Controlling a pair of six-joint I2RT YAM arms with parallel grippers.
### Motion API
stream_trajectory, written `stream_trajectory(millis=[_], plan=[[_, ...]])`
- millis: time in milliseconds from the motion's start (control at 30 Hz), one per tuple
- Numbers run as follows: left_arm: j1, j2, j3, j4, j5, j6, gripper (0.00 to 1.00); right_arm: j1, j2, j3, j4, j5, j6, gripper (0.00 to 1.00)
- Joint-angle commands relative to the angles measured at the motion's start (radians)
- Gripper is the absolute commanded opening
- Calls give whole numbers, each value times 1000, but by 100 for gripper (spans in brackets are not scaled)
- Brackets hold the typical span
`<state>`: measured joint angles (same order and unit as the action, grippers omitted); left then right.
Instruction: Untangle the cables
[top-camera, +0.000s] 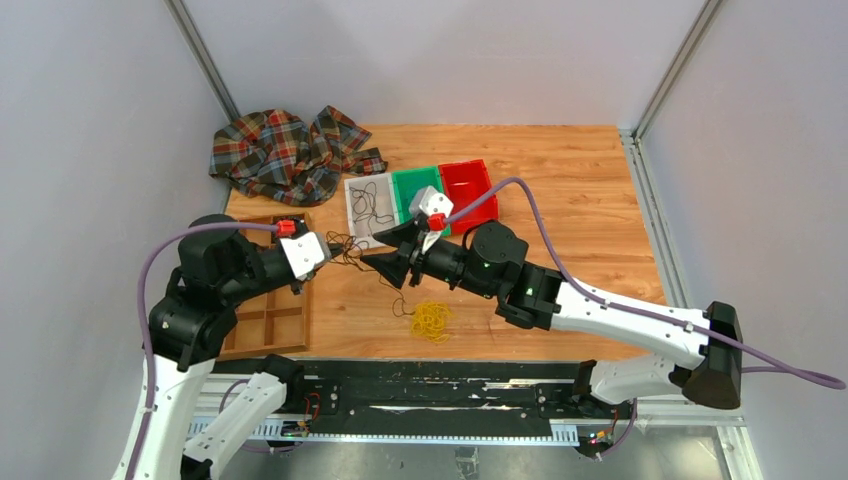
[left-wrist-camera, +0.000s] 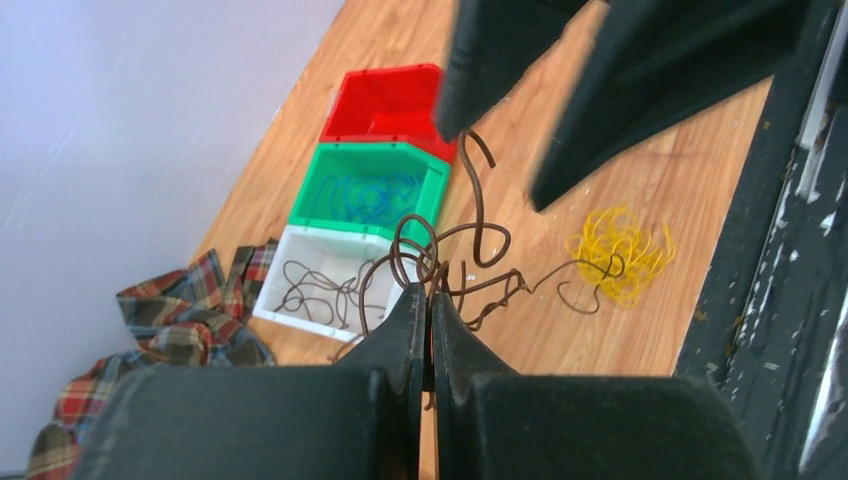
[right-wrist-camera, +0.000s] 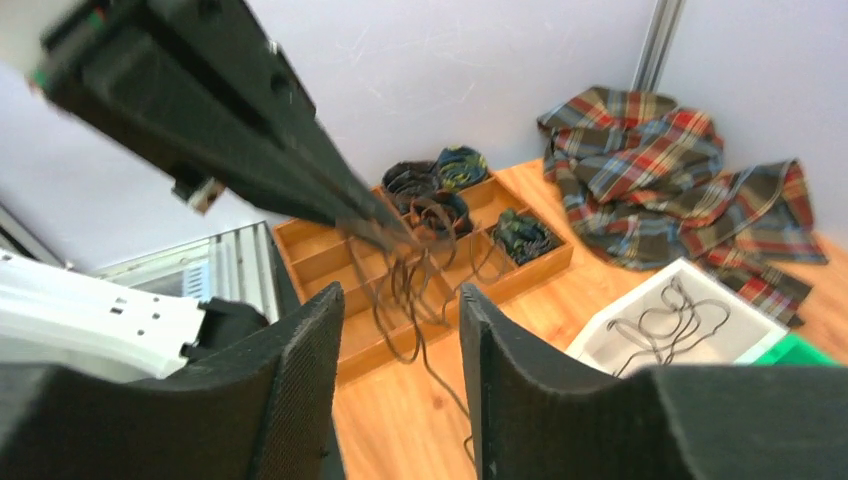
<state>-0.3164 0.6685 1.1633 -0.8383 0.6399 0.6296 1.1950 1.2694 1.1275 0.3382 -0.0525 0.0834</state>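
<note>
- Tangle (left-wrist-camera: 432, 265) pinched in fully closed left gripper (left-wrist-camera: 428, 295), 9 o'clock of centre
- Right gripper (right-wrist-camera: 400, 295) jaws parted, nothing gripped
- Strands (left-wrist-camera: 318, 285) sorted into white bin (left-wrist-camera: 300, 315), green bin (left-wrist-camera: 365, 152) at 12 o'clock; yellow bunch (left-wrist-camera: 622, 252) at 6; tangle judged outstanding

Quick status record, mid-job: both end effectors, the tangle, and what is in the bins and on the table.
left end effector: shut on the dark tangle
right end effector: open, facing the tangle, gripping nothing
white bin: holds a dark cable
green bin: holds a blue-green cable
yellow cable: loose pile on the table, apart from the tangle
</note>
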Motion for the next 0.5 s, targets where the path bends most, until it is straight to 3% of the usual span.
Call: stream_trajectory(millis=[0, 233, 467], plan=[[-6, 25, 50, 78, 42, -227, 1, -12, -90, -98, 86, 3, 16, 50], [-6, 26, 48, 207, 63, -447, 1, -26, -159, -198, 144, -26, 39, 55], [-5, 36, 58, 275, -9, -652, 0, -25, -95, -225, 271, 11, 43, 56]])
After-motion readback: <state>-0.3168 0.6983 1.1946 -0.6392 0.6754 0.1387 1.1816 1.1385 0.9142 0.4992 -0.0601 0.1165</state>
